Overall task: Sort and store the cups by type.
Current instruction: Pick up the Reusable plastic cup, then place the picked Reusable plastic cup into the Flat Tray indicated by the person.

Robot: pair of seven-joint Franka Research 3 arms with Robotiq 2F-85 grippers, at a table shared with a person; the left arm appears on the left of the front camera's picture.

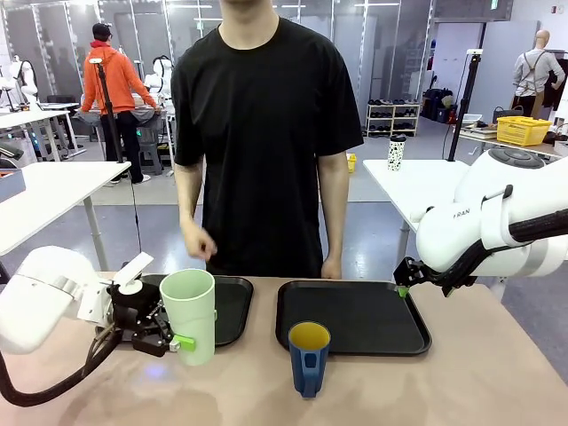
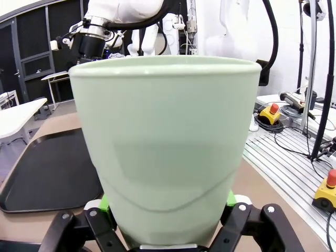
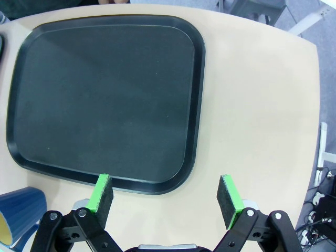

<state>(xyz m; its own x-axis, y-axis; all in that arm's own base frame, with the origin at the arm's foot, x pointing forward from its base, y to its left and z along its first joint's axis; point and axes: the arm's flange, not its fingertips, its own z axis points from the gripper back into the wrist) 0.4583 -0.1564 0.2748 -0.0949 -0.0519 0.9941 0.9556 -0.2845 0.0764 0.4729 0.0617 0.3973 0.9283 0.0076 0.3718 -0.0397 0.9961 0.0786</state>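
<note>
Left wrist view: tumbler mostly hides end effector.

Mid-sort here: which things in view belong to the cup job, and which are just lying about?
Job:
- green tumbler, gripped by the left gripper
- blue mug, on the table
- left black tray and right black tray, likely destinations
- right gripper, open

Lying about:
- speckled cup, far table
- yellow crate
- stop button

Beyond my pale beige desk, a smooth grey floor runs back to tall glass partition walls. White-topped tables stand on either side. A low metal shelf rack sits far back under even indoor light.
</note>
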